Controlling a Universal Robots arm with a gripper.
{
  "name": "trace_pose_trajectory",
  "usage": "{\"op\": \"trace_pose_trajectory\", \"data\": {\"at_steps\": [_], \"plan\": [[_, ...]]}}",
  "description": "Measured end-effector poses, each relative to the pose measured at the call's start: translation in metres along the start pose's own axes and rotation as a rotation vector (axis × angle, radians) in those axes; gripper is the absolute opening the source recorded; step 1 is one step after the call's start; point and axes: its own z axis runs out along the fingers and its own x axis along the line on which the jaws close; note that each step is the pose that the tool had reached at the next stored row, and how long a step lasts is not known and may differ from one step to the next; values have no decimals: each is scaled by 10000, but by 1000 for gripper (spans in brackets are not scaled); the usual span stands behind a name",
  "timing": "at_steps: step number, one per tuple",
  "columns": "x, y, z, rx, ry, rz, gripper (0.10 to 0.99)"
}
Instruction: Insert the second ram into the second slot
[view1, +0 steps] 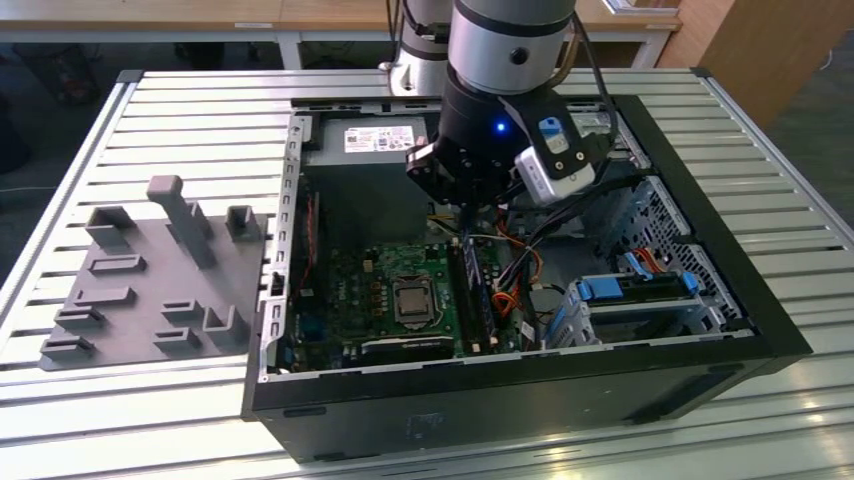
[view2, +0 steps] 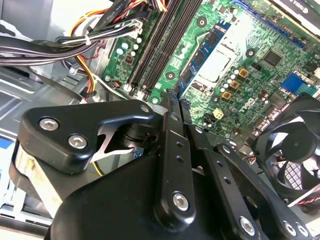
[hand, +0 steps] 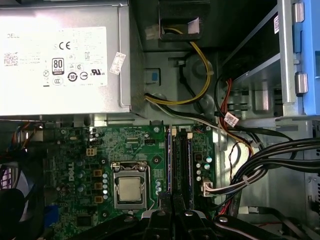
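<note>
Inside an open computer case (view1: 747, 300), my gripper (view1: 467, 222) hangs just above the motherboard (view1: 387, 300). In both wrist views its two black fingers (view2: 172, 107) are pressed together with a blue memory stick showing between their tips. The gripper (hand: 172, 196) points along the bank of long memory slots (hand: 181, 160). The gripper (view2: 178, 100) ends above the slots. Thin blue-edged strips (hand: 169, 160) stand on edge in that bank. I cannot tell which of them is the second ram, or whether it sits fully in the second slot.
A silver power supply (hand: 65, 60) fills the case's far end. The processor socket (hand: 130, 190) lies beside the slots. Cable bundles (hand: 260, 165) run on the slots' other side, and a fan (view2: 295, 145) sits near the board. A grey fixture (view1: 160, 280) lies on the slatted table at the exterior view's left.
</note>
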Motion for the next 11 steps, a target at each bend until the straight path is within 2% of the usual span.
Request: {"op": "trace_pose_trajectory", "data": {"at_steps": [11], "plan": [[0, -1, 31, -2, -1, 0, 129]]}}
